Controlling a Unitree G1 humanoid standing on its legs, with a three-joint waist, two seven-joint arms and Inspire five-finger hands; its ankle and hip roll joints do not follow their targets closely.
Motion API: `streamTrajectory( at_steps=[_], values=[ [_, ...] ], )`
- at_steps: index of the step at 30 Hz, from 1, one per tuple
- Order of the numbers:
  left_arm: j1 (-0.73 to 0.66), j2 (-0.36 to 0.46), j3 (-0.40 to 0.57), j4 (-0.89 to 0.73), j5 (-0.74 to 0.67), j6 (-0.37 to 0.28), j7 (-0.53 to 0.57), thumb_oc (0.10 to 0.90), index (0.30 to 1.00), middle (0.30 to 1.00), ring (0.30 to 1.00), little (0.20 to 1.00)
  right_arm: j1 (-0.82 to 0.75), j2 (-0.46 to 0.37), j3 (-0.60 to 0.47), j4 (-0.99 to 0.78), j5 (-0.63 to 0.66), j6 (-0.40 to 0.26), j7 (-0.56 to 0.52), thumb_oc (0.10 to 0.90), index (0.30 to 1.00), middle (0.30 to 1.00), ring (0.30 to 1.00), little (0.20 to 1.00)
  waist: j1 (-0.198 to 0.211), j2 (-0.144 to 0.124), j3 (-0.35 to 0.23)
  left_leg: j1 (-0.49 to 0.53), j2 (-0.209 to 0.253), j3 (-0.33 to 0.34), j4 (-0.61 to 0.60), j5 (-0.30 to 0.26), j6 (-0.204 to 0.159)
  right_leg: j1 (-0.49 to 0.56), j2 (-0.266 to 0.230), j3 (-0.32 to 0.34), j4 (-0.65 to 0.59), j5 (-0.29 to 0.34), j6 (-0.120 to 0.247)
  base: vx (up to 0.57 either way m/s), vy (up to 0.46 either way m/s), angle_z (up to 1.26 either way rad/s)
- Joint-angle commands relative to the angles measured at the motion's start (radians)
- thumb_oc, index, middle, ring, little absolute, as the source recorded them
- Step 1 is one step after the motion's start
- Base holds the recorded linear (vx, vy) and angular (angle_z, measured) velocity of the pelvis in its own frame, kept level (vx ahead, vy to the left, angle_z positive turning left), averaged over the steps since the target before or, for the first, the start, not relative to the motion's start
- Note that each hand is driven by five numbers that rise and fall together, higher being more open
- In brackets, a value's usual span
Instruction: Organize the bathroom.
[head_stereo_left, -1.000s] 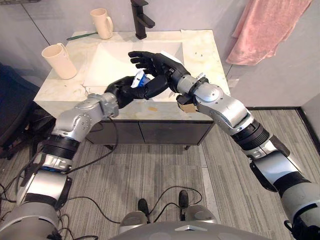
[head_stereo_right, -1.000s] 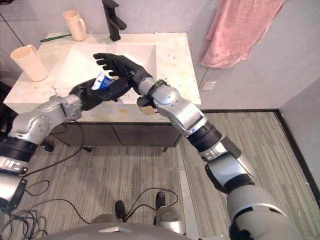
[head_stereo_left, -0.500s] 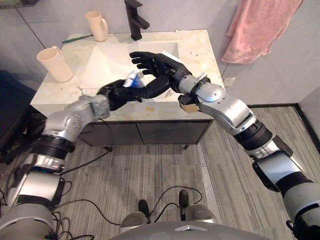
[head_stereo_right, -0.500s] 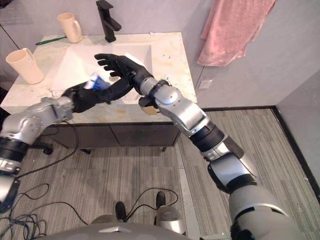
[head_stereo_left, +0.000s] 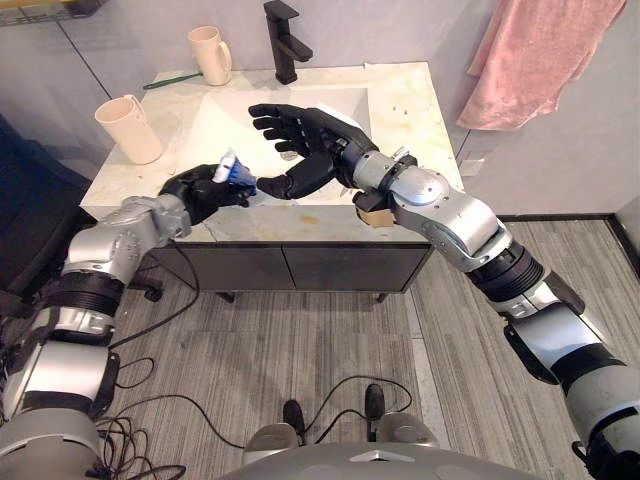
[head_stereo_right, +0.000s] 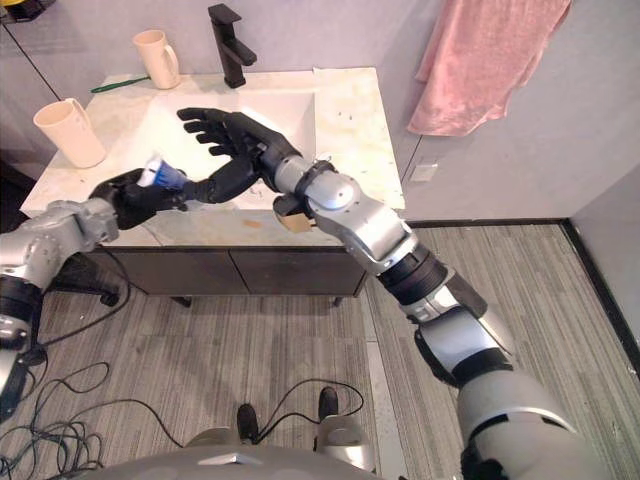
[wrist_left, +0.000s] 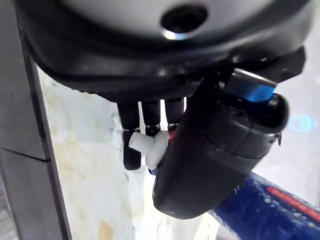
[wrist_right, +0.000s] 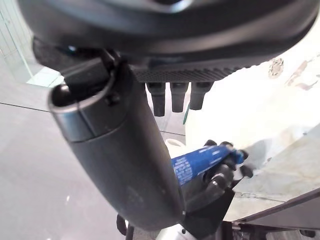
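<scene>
My left hand (head_stereo_left: 200, 192) is curled round a blue-and-white toothpaste tube (head_stereo_left: 229, 168) above the left front part of the marble countertop (head_stereo_left: 400, 110). The tube's tip sticks up out of the fist, and its blue body (wrist_right: 199, 161) also shows in the right wrist view, gripped by the left hand (wrist_right: 216, 186). Just right of it my right hand (head_stereo_left: 305, 140) hovers open over the white sink basin (head_stereo_left: 235, 115), fingers spread and holding nothing. A small gap separates its thumb from the tube.
A cream mug (head_stereo_left: 128, 128) stands at the counter's left edge, and a second mug (head_stereo_left: 210, 53) at the back beside a green toothbrush (head_stereo_left: 170, 78). A black faucet (head_stereo_left: 285, 40) rises behind the basin. A pink towel (head_stereo_left: 540, 55) hangs on the right wall.
The left hand has drawn the tube leftward, out from the right hand's fingers. The right hand stays open over the basin. The camera view has shifted a little.
</scene>
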Motion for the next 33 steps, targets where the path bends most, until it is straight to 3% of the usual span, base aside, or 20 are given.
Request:
streamTrajectory(
  at_steps=[1, 15, 23, 33],
  values=[
    [-0.091, 0.04, 0.038, -0.046, -0.046, -0.082, 0.065, 0.4, 0.3, 0.3, 0.3, 0.3, -0.127, 0.021, -0.024, -0.021, -0.006, -0.101, -0.028, 0.8, 0.9, 0.9, 0.9, 0.9, 0.009, 0.017, -0.123, 0.009, 0.082, 0.006, 0.098, -0.107, 0.002, -0.018, -0.04, 0.069, -0.008, -0.115, 0.056, 0.0, 0.0, 0.0],
    [-0.092, 0.053, 0.044, -0.047, -0.029, -0.082, 0.041, 0.4, 0.3, 0.3, 0.3, 0.3, -0.116, 0.023, -0.025, -0.027, -0.006, -0.125, -0.016, 0.8, 0.9, 0.9, 0.9, 0.9, 0.008, 0.02, -0.136, 0.009, 0.088, 0.01, 0.097, -0.098, 0.0, -0.018, -0.037, 0.071, -0.008, -0.118, 0.055, 0.0, 0.0, 0.0],
    [-0.094, 0.039, 0.054, -0.049, -0.086, -0.103, 0.038, 0.4, 0.3, 0.3, 0.3, 0.3, -0.12, 0.026, -0.025, -0.044, 0.011, -0.125, -0.003, 0.8, 0.9, 0.9, 0.9, 0.9, 0.003, 0.02, -0.136, 0.01, 0.088, 0.012, 0.097, -0.097, -0.001, -0.016, -0.036, 0.076, -0.008, -0.12, 0.053, 0.0, 0.0, 0.0],
    [-0.093, 0.017, 0.046, -0.1, -0.174, -0.056, 0.007, 0.4, 0.3, 0.3, 0.3, 0.3, -0.111, 0.036, -0.023, -0.048, 0.011, -0.124, 0.002, 0.8, 0.9, 0.9, 0.9, 0.9, 0.003, 0.02, -0.139, 0.013, 0.088, 0.013, 0.091, -0.095, 0.0, -0.015, -0.035, 0.077, -0.008, -0.121, 0.052, 0.0, 0.0, 0.0]
  ],
)
